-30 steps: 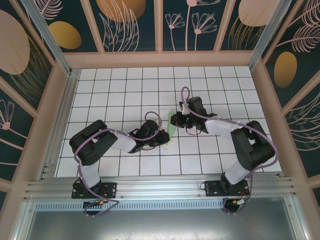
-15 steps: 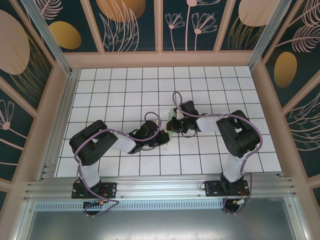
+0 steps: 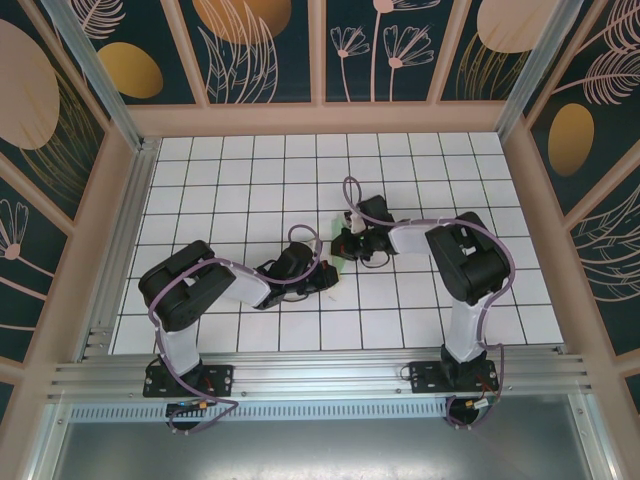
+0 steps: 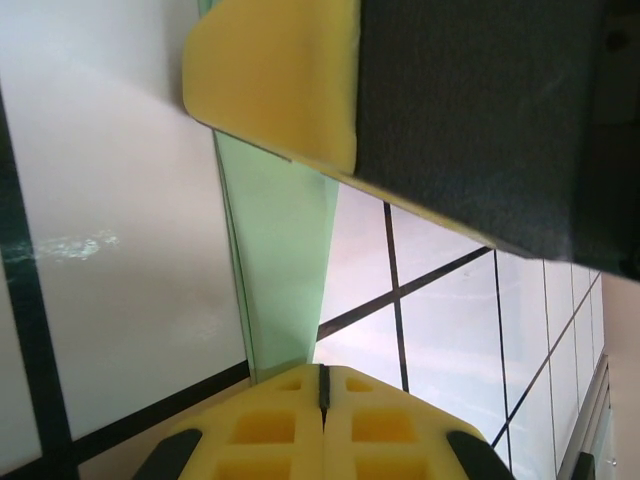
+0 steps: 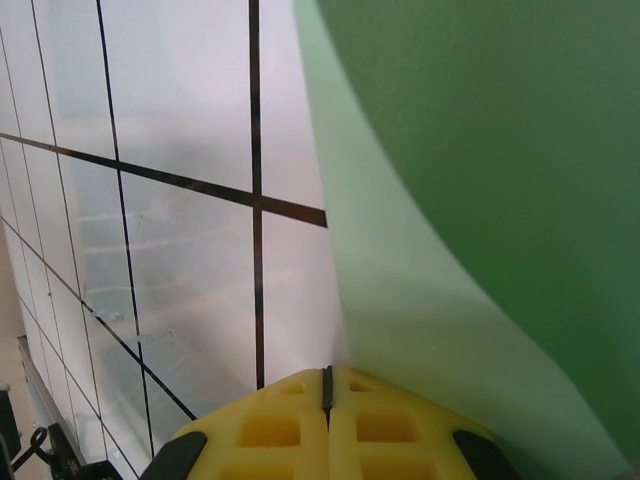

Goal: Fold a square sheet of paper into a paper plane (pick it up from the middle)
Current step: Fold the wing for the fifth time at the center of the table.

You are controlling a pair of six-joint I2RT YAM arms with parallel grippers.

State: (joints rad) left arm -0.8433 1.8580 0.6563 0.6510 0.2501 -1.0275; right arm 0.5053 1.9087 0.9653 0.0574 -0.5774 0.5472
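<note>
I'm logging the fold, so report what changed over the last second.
The right arm drew its elbow in and swung left, carrying the right tool a little left, closer to the left tool. Less of the green paper shows between them from above. The left arm stayed put, and both tools stayed shut on the paper.

It was a robotics lab test cell: a white table (image 3: 250, 170) ruled in a black grid, an aluminium rail (image 3: 320, 372) along its near edge with the left arm (image 3: 190, 290) and right arm (image 3: 465, 265) bolted there, and wood-framed wall panels (image 3: 265, 50) printed with flowers.
</note>
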